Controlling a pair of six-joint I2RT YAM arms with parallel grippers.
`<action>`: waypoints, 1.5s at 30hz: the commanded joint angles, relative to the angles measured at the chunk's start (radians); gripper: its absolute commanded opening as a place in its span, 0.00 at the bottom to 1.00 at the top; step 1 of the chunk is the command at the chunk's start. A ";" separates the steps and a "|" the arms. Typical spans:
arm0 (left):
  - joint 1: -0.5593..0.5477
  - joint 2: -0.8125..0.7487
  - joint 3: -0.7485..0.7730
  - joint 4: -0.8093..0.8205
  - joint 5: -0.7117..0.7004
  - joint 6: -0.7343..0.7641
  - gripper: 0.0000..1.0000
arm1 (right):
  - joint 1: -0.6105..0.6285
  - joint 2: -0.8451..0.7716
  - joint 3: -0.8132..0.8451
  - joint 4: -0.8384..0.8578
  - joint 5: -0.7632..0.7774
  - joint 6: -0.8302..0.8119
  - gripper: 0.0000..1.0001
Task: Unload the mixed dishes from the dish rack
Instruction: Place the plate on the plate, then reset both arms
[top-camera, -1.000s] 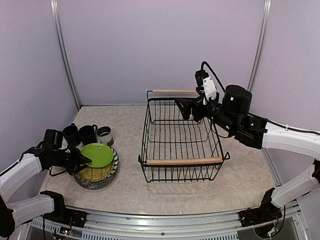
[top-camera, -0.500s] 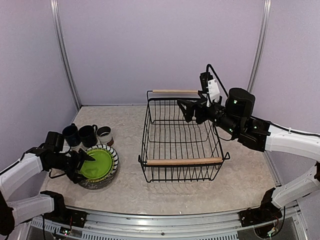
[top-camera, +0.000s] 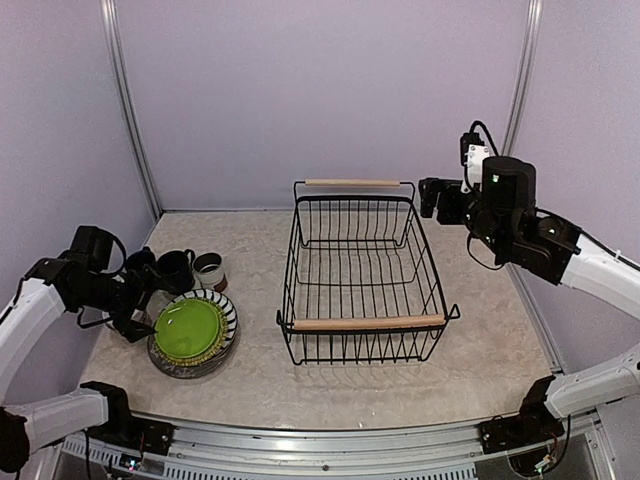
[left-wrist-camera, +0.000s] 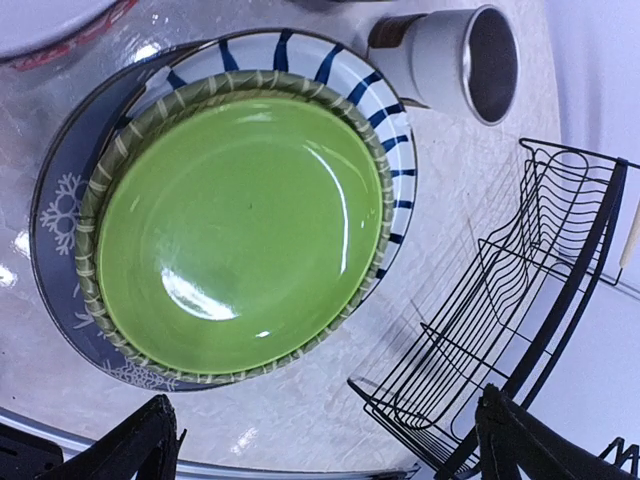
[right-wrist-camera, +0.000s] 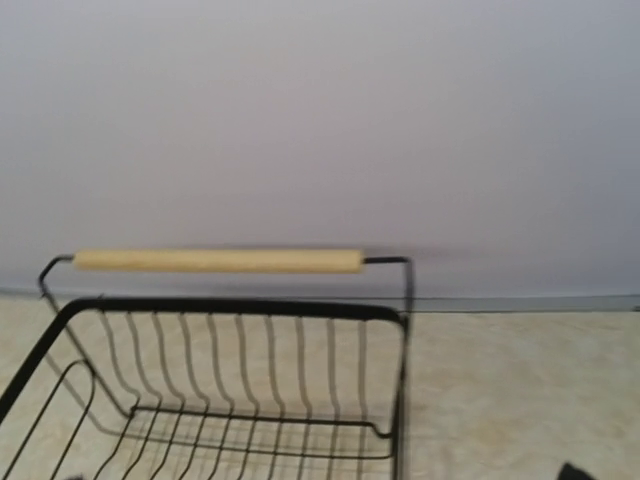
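The dish rack (top-camera: 360, 270), a black wire basket with two wooden handles, stands mid-table with nothing in it. Left of it, the lime-green plate (top-camera: 189, 329) lies flat on a yellow-green patterned plate atop the black-and-white striped plate (top-camera: 228, 312), which rests on the grey dish (top-camera: 176, 367). Two dark mugs (top-camera: 175, 268) and the white-brown cup (top-camera: 209, 268) stand behind the stack. My left gripper (top-camera: 140, 302) hangs open just left of the stack, holding nothing. In the left wrist view the green plate (left-wrist-camera: 240, 230) fills the middle above my open left gripper (left-wrist-camera: 335, 445). My right gripper (top-camera: 433, 198) is open, raised beside the rack's far right corner.
The left wrist view shows the cup (left-wrist-camera: 460, 65) standing behind the stack, and a white dish's edge (left-wrist-camera: 50, 15) at the top left. The right wrist view looks along the rack's far wooden handle (right-wrist-camera: 220, 261) at the purple back wall.
My left gripper opened and let go of the lime-green plate, which settled flat on the stack; the gripper drew back up. My right arm swung right, away from over the rack.
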 joint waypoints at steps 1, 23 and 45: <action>0.003 -0.009 0.078 -0.106 -0.072 0.048 0.99 | -0.006 -0.058 0.055 -0.171 0.086 0.054 1.00; 0.003 -0.078 0.483 0.164 -0.027 0.447 0.99 | -0.006 -0.182 0.049 -0.099 -0.021 -0.014 1.00; 0.003 -0.113 0.627 0.593 -0.012 0.588 0.99 | -0.006 -0.297 0.045 -0.013 -0.047 -0.031 1.00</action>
